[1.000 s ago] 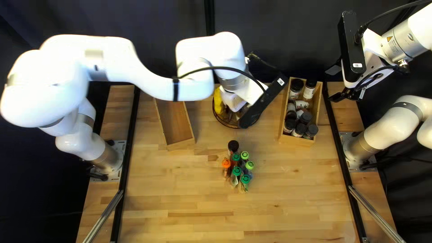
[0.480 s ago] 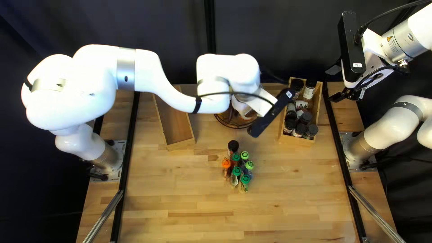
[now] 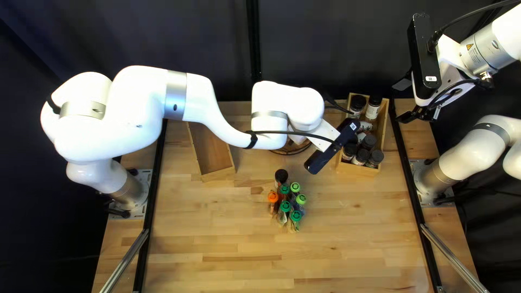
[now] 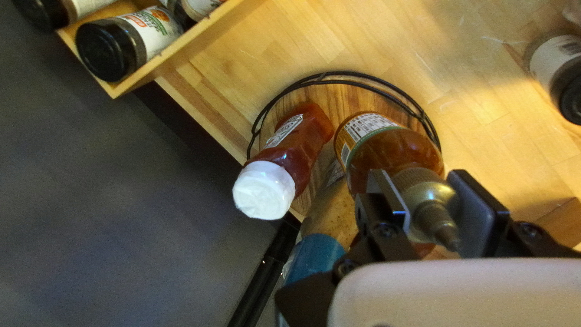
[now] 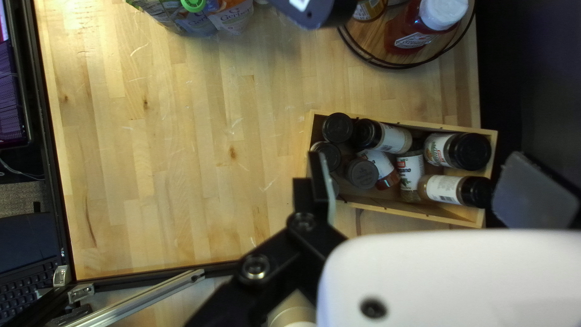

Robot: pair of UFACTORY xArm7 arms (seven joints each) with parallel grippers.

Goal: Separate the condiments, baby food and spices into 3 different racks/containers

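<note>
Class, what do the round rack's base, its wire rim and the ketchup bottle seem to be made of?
Base: wood, smooth; grain lines show. Rim: probably metal, dark and satin; thin curved wire. Ketchup bottle: likely plastic, glossy and translucent; highlights cross its red sides.

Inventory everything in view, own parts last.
table: 1, pale wood, centre
boxes: 2, wood, table's left and right
spice jars: 7+, mostly black-lidded, right box
loose jar: 1, black-lidded, by pouches
pouches: 6+, green and orange caps, mid-table
round tray: 1, wood, black-rimmed, between boxes
bottles: 3+, red, amber, tan, at tray
curtain: 1, black, behind table
rails: 2 black, 2 silver, table sides
keyboard: 1, dark, beyond rail
arms: 2, white, table sides
left gripper: 1, black, at amber bottle
right gripper: 1, black, by right box
</note>
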